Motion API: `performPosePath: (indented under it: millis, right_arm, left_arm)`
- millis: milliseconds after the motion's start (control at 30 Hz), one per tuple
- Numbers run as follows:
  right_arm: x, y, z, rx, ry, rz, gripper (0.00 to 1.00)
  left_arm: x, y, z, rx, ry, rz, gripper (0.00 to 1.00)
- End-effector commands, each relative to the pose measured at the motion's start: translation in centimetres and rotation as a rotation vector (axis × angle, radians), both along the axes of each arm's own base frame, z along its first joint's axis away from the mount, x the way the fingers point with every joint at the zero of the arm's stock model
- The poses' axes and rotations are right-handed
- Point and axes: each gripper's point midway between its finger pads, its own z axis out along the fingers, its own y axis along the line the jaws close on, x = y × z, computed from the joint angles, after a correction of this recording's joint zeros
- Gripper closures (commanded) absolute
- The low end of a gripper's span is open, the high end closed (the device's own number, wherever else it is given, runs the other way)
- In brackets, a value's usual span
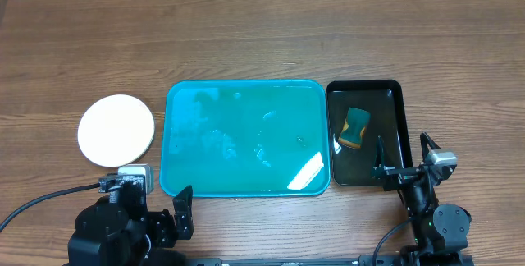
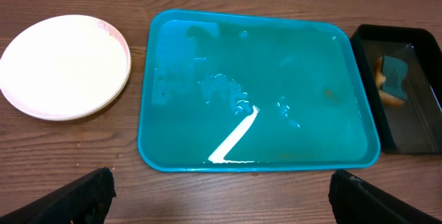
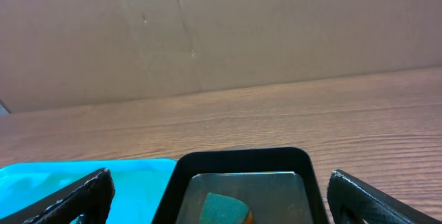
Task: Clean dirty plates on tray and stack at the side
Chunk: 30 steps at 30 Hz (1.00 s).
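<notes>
The teal-blue tray (image 1: 246, 139) lies mid-table, wet and with no plates on it; it also shows in the left wrist view (image 2: 255, 92) and at the lower left of the right wrist view (image 3: 131, 182). The plates (image 1: 116, 129) sit stacked on the table left of the tray, white on top, with lower rims showing in the left wrist view (image 2: 65, 65). My left gripper (image 2: 221, 200) is open and empty, near the table's front edge below the tray's left corner (image 1: 168, 217). My right gripper (image 3: 221, 203) is open and empty, in front of the black tray (image 1: 404, 166).
A narrow black tray (image 1: 365, 133) stands right of the teal tray and holds a teal and yellow sponge (image 1: 355, 128); both show in the left wrist view (image 2: 400, 89) and in the right wrist view (image 3: 242, 165). A cardboard wall (image 3: 207, 30) stands behind the table.
</notes>
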Motion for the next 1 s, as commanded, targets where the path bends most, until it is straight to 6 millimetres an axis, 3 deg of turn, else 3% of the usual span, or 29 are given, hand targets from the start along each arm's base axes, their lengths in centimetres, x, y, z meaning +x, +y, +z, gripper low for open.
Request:
performPosePath:
  millis: [0,533,700,867,967]
  right_arm:
    - [0.0,-0.1,-0.1,-0.006,-0.006,-0.004,0.0]
    - [0.0,-0.1,-0.1,-0.006,-0.006,-0.004,0.0]
    - [0.0,-0.1,-0.1,-0.006,-0.006,-0.004,0.0]
    - [0.0,-0.1,-0.1,-0.006,-0.006,-0.004,0.0]
    - [0.0,-0.1,-0.1,-0.006,-0.006,-0.004,0.0]
  left_arm:
    - [0.0,0.1,0.1,-0.006,-0.005,0.013,0.0]
    - [0.0,0.3,0.1,0.001,-0.006,0.018,0.0]
    - [1.9,1.9,0.1,0.045,-0.107,0.099,0.0]
    - [5.2,1.7,-4.9,0.005,-0.275,0.109,0.0]
    - [6.8,1.5,-6.7,-0.041,-0.375,0.115,0.0]
